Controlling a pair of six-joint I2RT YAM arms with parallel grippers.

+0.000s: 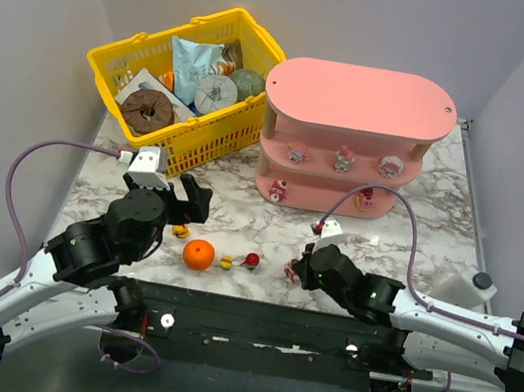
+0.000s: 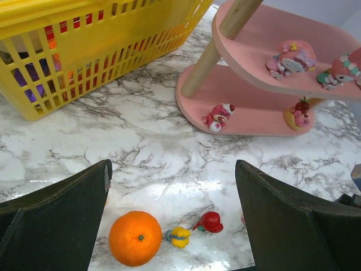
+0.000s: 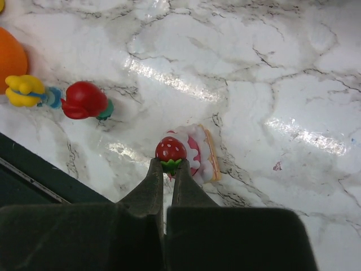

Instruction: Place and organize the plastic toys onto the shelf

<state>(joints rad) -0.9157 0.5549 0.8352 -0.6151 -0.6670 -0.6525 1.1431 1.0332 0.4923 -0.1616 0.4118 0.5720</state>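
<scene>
The pink shelf (image 1: 360, 100) stands at the back right with several plastic toys on its middle and bottom boards, among them a pink bear (image 2: 218, 117). Loose on the marble lie a yellow toy (image 2: 179, 236) and a red toy (image 2: 210, 222), side by side. My right gripper (image 3: 167, 166) is down at the table, shut on the green leaf of a strawberry cake toy (image 3: 189, 151), which is also visible from above (image 1: 292, 271). My left gripper (image 2: 172, 169) hovers open over the marble, behind the yellow and red toys, with nothing between its fingers.
An orange ball (image 1: 198, 255) lies just left of the yellow toy. A yellow mesh basket (image 1: 113, 63) of packaged goods stands at the back left. A white bottle (image 1: 464, 286) sits at the right edge. A dark rail (image 1: 260, 323) runs along the near edge.
</scene>
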